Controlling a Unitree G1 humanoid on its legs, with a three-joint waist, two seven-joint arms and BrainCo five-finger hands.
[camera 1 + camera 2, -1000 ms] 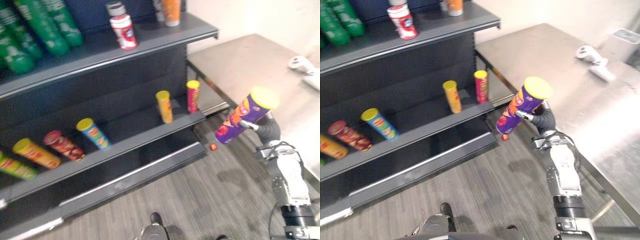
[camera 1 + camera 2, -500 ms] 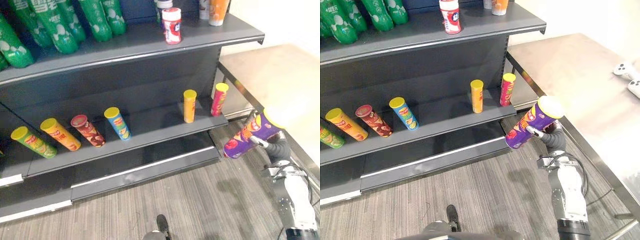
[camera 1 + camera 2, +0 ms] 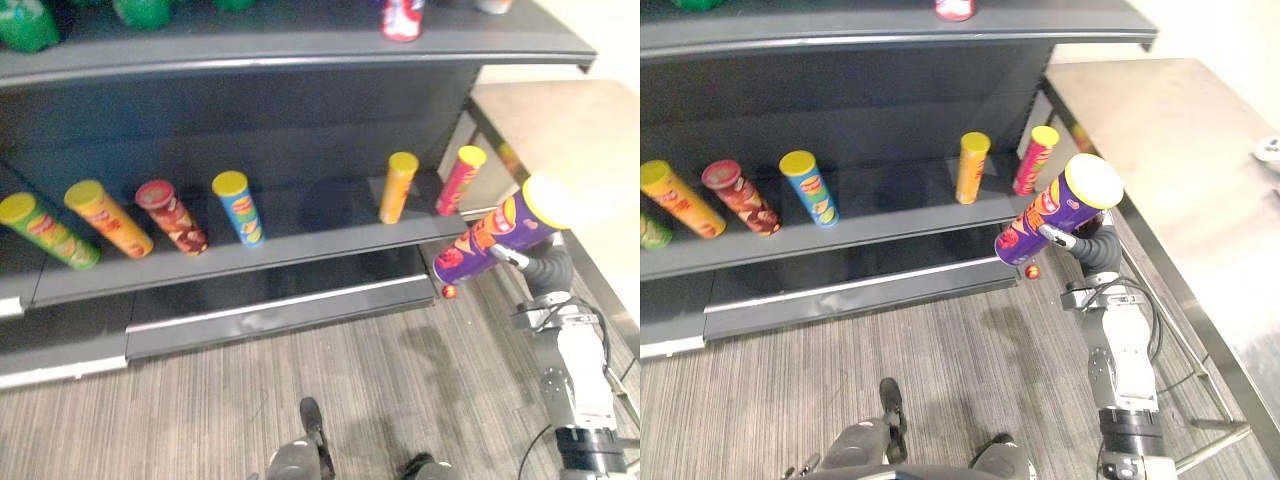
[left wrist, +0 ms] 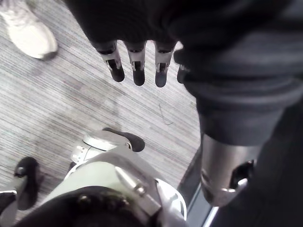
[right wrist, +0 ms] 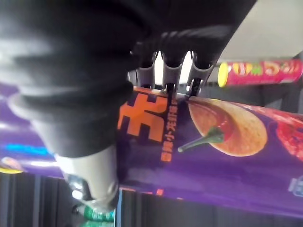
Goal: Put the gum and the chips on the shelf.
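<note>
My right hand (image 3: pixel 543 268) is shut on a purple chips can (image 3: pixel 495 240) with a yellow lid, held tilted in the air just off the right end of the lower shelf (image 3: pixel 250 263). In the right wrist view my fingers (image 5: pixel 173 71) curl round the purple chips can (image 5: pixel 203 142). A red-and-white jar (image 3: pixel 400 18) stands on the upper shelf (image 3: pixel 890 35). My left hand (image 4: pixel 137 66) hangs over the floor with straight fingers, holding nothing.
Several chips cans stand or lean on the lower shelf, among them a blue one (image 3: pixel 238 207), an orange one (image 3: pixel 398 187) and a pink one (image 3: pixel 458 180). A metal table (image 3: pixel 1170 130) is at the right. A small red thing (image 3: pixel 450 292) lies on the floor. A person's shoe (image 4: pixel 28 30) is nearby.
The camera has moved, so the whole picture has slid down the shelf. My right hand keeps hold of the purple can, now a little nearer the lower shelf's right end.
</note>
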